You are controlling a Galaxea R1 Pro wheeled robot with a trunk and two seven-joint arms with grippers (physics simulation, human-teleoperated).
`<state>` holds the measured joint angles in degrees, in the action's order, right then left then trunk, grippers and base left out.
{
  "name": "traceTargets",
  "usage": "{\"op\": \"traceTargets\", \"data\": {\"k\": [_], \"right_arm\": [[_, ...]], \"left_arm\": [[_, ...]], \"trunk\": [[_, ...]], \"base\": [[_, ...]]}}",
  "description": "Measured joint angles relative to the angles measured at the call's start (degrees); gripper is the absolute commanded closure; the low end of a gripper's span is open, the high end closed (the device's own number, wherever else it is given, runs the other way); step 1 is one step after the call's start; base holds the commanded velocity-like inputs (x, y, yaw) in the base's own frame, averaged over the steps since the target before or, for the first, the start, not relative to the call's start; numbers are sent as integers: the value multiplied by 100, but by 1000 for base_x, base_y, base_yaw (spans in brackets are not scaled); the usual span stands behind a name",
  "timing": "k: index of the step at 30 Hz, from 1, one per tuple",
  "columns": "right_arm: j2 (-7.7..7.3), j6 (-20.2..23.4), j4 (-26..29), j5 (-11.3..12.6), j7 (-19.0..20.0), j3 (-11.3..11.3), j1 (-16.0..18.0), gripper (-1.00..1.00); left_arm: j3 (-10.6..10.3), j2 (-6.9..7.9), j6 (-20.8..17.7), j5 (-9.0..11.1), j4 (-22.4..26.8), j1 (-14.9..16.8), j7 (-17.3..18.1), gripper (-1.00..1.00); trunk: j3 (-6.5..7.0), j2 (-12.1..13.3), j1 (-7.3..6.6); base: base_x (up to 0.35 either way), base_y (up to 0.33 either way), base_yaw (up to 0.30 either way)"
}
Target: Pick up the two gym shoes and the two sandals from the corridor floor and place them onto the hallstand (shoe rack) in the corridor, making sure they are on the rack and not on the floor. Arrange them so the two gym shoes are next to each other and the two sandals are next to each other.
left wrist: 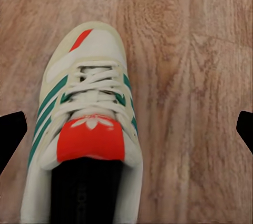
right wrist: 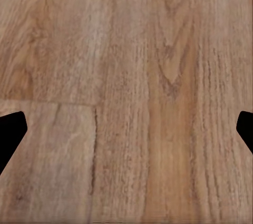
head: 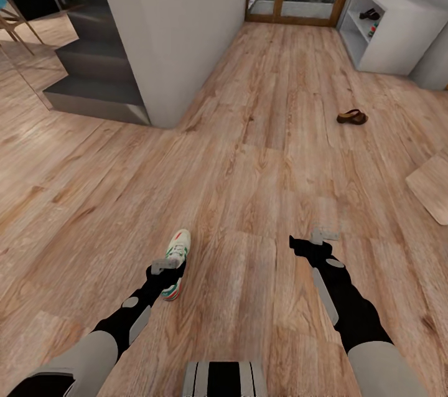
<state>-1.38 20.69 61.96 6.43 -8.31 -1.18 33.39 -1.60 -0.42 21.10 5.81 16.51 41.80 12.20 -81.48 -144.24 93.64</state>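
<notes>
Looking down from the head camera over pale brown wood-grain planks of the corridor floor, long boards with darker knots and streaks. Lying on the boards low in the view, a white lace-up gym shoe, green side stripes, red-orange patch, toe pointing away from the robot. Hovering over its heel end, the left gripper, black wrist, black finger tips; spread or closed cannot be told from this angle. Held further right over bare planks, the right gripper, well apart from the shoe. Resting far off on the floor toward the right, a dark brown sandal, strappy, low, tan inside. Standing beyond it against the wall, the pale grey-white hallstand, boxy with open shelves, a dark sandal on one shelf and a small colourful item just below it, too small to make out. Rising at centre, a smooth grey wall block, dark steps to its left, a slatted wooden door at the far end.

Seen from the left wrist camera: the gym shoe close up, cream rounded toe cap, crossed white laces, red-orange tongue patch with a white trefoil, dark opening; black fingertips at both edges, spread wide, clear of the shoe.

Seen from the right wrist camera: bare floor, swirled grain and a plank seam; black fingertips at the edges, spread wide, gripping nothing.
</notes>
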Motion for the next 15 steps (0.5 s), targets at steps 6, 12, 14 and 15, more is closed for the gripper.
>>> {"op": "traceTargets", "data": {"k": [6, 12, 14, 15], "right_arm": [[0, 1, 0, 0, 0, 0, 0, -100], [0, -1, 0, -1, 0, -3, 0, -100], [0, 0, 0, 0, 1, -4, 0, -100], [0, 0, 0, 0, 2, -5, 0, -100]], "left_arm": [[0, 2, -3, 0, -1, -1, 0, -100], [0, 4, -3, 0, -1, 1, 0, -100], [1, 5, 1, 1, -2, 0, 0, -100], [1, 5, 1, 1, -3, 0, 0, -100]], "trunk": [[-189, -8, 15], [-270, -11, 20], [-273, -11, 20], [-274, -11, 20]], "base": [[0, 0, 120], [0, 0, 95], [0, 0, 16], [0, 0, 8]]}}
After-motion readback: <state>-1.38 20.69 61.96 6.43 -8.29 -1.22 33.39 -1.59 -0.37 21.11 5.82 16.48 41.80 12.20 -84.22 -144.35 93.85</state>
